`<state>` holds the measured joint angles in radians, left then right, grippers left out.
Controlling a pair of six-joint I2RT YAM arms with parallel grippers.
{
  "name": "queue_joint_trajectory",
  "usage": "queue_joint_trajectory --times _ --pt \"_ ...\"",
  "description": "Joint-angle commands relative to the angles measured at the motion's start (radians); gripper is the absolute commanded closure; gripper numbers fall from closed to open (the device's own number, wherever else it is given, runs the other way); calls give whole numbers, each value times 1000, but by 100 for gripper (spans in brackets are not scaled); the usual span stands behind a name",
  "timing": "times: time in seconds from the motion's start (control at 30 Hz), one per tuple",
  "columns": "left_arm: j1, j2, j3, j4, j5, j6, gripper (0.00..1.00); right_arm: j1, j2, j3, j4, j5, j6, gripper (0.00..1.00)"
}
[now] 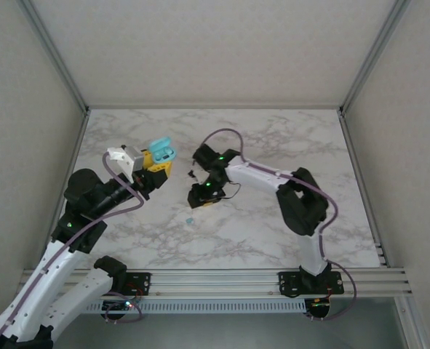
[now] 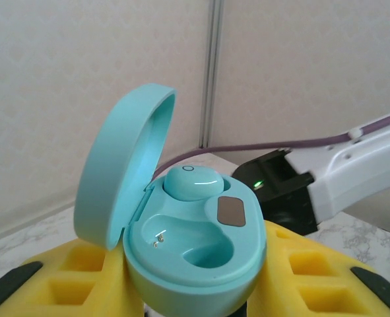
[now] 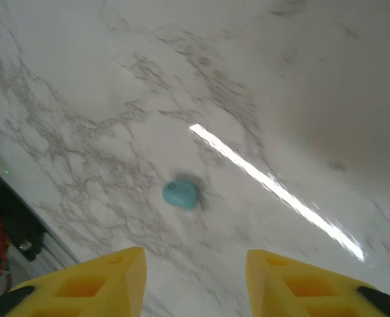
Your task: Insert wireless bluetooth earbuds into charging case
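Note:
A teal charging case (image 2: 195, 257) is held off the table with its lid (image 2: 119, 172) swung up on the left, and my left gripper (image 2: 195, 294) is shut on it, yellow fingers (image 2: 63, 277) pressing both sides. One teal earbud (image 2: 191, 181) sits in the far pocket; the near pocket (image 2: 204, 247) holds nothing. From above, the case (image 1: 161, 153) is at centre-left in the left gripper (image 1: 156, 166). A second teal earbud (image 3: 180, 194) lies loose on the marble (image 1: 190, 220). My right gripper (image 3: 195, 284) hovers above it, open, with nothing between its fingers (image 3: 109, 281). From above, the right gripper (image 1: 204, 193) is just up-right of that earbud.
The marble table (image 1: 273, 145) is bounded by grey walls and aluminium posts (image 1: 54, 54). The right arm's white link and purple cable (image 2: 353, 165) pass close behind the held case. A metal rail (image 1: 222, 280) runs along the near edge.

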<state>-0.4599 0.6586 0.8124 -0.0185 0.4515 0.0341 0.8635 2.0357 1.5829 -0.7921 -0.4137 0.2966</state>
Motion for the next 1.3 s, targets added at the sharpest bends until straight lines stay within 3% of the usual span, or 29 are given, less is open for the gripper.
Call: queue_joint_trajectory --times 0.0,0.37,0.97,1.27 --pt "10 -24 52 -51 -19 19 69 51 88 112 -108 88 -112 54" --pt "10 -31 79 -77 -8 30 68 130 219 256 -222 209 -235 54" --pt "10 -15 76 -65 -5 23 68 179 292 320 -261 326 -194 59" --pt "10 19 83 -49 14 16 67 126 139 137 -172 373 -75 70"
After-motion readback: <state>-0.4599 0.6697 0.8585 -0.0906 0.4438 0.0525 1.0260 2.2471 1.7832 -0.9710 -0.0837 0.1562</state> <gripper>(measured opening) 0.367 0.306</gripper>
